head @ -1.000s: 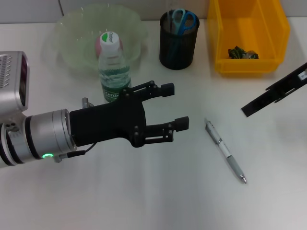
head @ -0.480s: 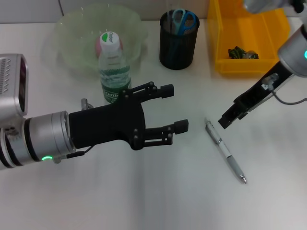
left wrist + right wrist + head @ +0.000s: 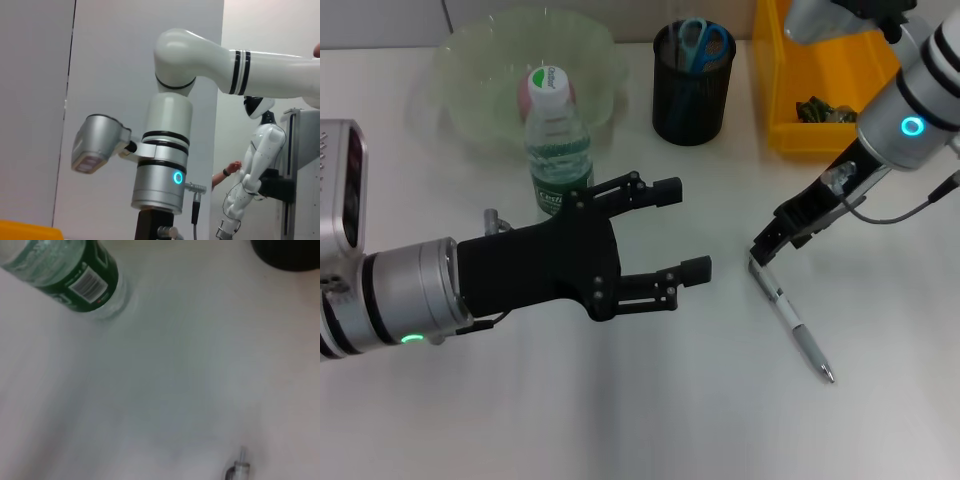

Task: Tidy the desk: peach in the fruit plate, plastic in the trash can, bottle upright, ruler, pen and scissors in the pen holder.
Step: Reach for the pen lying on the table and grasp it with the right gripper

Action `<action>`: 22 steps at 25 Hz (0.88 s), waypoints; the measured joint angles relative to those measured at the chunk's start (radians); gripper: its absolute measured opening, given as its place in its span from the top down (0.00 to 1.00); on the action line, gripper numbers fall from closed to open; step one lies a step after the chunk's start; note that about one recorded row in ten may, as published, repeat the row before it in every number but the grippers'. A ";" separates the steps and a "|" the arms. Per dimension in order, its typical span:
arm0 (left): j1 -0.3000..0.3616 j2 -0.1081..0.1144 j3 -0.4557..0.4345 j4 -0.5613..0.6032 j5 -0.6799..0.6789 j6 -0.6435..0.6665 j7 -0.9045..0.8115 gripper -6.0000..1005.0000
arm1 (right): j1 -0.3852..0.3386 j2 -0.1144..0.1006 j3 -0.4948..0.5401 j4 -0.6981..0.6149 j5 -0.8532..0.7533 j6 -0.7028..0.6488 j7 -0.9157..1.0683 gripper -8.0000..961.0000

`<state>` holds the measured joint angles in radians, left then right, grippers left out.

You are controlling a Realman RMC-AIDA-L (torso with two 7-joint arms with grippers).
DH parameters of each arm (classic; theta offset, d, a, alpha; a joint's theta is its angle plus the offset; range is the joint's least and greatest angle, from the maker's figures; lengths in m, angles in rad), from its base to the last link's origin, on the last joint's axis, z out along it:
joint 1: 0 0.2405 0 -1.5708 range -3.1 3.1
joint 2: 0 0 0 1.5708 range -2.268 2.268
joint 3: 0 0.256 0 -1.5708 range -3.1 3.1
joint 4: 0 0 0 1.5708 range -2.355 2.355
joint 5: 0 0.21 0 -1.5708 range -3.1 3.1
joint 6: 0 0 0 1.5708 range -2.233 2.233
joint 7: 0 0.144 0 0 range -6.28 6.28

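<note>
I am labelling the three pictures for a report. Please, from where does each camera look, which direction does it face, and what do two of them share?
Head view: from the robot's head, down at the desk; shows the open left hand, the right hand near the pen.
Left wrist view: faces sideways across the room; shows the right arm.
Right wrist view: faces down at the desk; no own fingers show.
Shared by head and right wrist: bottle, pen.

Bare desk (image 3: 880,330) surrounds the pen (image 3: 790,318); the left gripper (image 3: 675,230) and bottle (image 3: 556,140) crowd its left.
</note>
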<state>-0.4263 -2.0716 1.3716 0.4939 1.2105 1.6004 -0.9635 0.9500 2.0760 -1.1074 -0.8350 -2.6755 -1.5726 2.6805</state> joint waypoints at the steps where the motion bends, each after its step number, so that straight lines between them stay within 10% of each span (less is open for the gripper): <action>1: 0.000 0.000 0.000 0.000 0.000 0.000 0.000 0.17 | 0.003 0.000 0.000 0.012 0.000 0.007 0.007 0.38; 22: -0.002 -0.002 0.004 -0.009 0.004 0.002 0.080 0.17 | 0.043 0.004 -0.024 0.157 -0.002 0.108 0.065 0.38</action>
<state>-0.4285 -2.0740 1.3760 0.4844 1.2150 1.6027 -0.8838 0.9934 2.0801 -1.1310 -0.6783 -2.6778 -1.4650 2.7451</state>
